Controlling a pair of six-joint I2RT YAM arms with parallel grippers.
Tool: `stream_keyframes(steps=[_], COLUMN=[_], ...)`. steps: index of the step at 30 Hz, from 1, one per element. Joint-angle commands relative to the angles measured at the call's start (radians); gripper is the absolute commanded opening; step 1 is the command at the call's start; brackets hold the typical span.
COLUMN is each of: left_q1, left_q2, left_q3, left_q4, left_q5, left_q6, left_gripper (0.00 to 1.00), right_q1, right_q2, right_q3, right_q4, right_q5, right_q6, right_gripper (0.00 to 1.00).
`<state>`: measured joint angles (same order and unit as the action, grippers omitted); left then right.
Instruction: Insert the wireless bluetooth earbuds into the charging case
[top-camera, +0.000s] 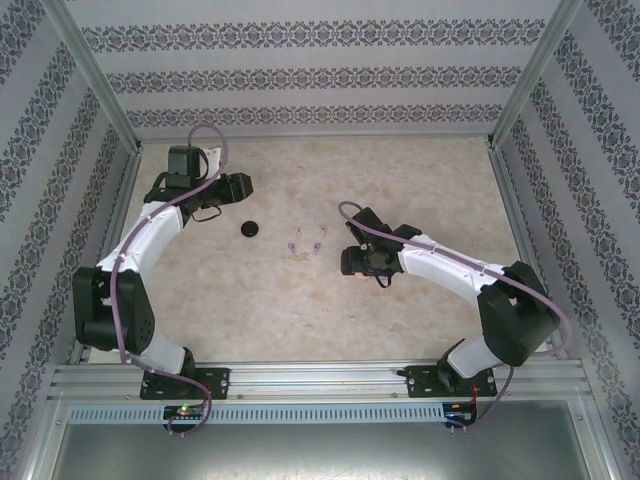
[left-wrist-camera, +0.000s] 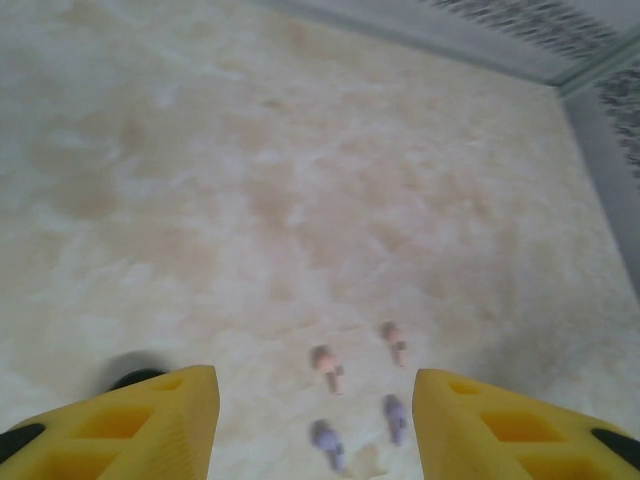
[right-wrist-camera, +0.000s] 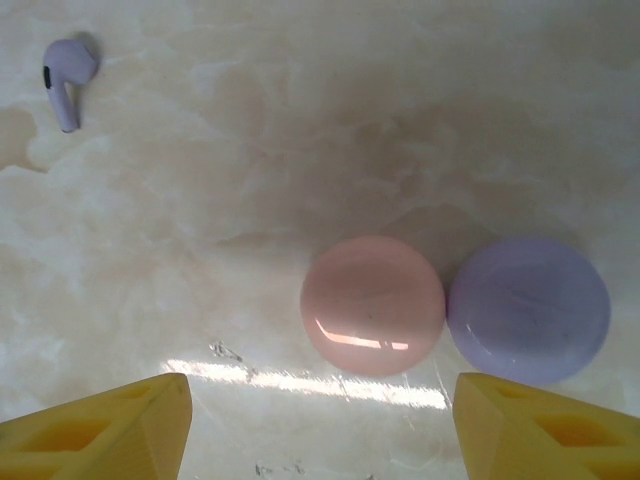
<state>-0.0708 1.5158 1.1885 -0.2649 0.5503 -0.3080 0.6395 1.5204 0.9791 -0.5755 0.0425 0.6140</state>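
Marbled beige tabletop (top-camera: 400, 180) runs out to walls of striped, patterned paper, with bare metal posts at the corners.

Starting from the left, we see the left gripper (left-wrist-camera: 315, 410) held high over the table. Its yellow fingers (left-wrist-camera: 150, 425) are apart with nothing between them. We judge it is aimed along the surface so that the small parts sit framed ahead of it. Just beside its left finger lies a black disc (top-camera: 248, 229), half hidden in the wrist view.

Further right, loose on the table, lie a pale pink pair of earbuds (left-wrist-camera: 328, 366) and, nearer the fingers, a purple pair (left-wrist-camera: 327, 442). All four lie apart from one another, and none is in a case.

To the right again, the right gripper (right-wrist-camera: 322, 400) hovers with its jaws wide and empty above a pink disc (right-wrist-camera: 373, 305) and a purple disc (right-wrist-camera: 528, 310), which touch side by side. We take these discs for closed charging cases, so one must be opened before any earbud goes in. One purple earbud (right-wrist-camera: 66, 75) lies well apart from them.
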Motion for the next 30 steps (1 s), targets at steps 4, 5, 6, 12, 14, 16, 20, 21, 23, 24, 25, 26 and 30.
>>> stream_keyframes(steps=[4,5,6,12,14,16,20,21,23,24,25,26,30], left_q1=[-0.056,-0.057,-0.056,-0.057,-0.057,-0.057,-0.057,-0.056,-0.055,-0.056,-0.056,-0.057,-0.057], left_q2=[-0.106,-0.123,-0.141,-0.181,-0.179,-0.181,-0.182,-0.181,-0.183,-0.184,-0.184,-0.185,-0.187], left_q3=[-0.049,-0.052,-0.055,-0.002,0.016,0.023,0.022,0.022,0.023,0.025,0.027,0.029,0.038], left_q4=[0.128,0.137,0.147,0.117,0.1,0.099,0.111,0.115,0.115,0.113,0.113,0.11,0.105], left_q5=[0.018,0.014,0.007,0.012,0.014,0.019,0.025,0.027,0.027,0.025,0.022,0.02,0.017], left_q6=[-0.046,-0.05,-0.053,-0.022,-0.01,-0.005,-0.009,-0.008,-0.001,0.003,0.006,0.009,0.014], left_gripper=[0.55,0.56,0.57,0.61,0.61,0.62,0.68,0.69,0.7,0.7,0.7,0.71,0.72], right_q1=[-0.005,-0.008,-0.011,-0.012,-0.012,-0.013,-0.014,-0.014,-0.016,-0.016,-0.015,-0.017,-0.018], right_q2=[0.092,0.107,0.126,0.194,0.206,0.218,0.242,0.247,0.257,0.262,0.267,0.272,0.297], right_q3=[0.116,0.128,0.138,0.174,0.177,0.18,0.179,0.177,0.173,0.171,0.17,0.171,0.177], right_q4=[-0.057,-0.065,-0.072,-0.111,-0.122,-0.134,-0.147,-0.148,-0.147,-0.144,-0.144,-0.144,-0.142], right_q5=[0.032,0.029,0.024,0.014,0.02,0.027,0.027,0.026,0.021,0.02,0.021,0.023,0.022], right_q6=[-0.154,-0.165,-0.176,-0.228,-0.243,-0.256,-0.271,-0.273,-0.277,-0.28,-0.282,-0.284,-0.289], right_gripper=[0.72,0.72,0.72,0.72,0.72,0.72,0.72,0.72,0.72,0.72,0.72,0.72,0.7])
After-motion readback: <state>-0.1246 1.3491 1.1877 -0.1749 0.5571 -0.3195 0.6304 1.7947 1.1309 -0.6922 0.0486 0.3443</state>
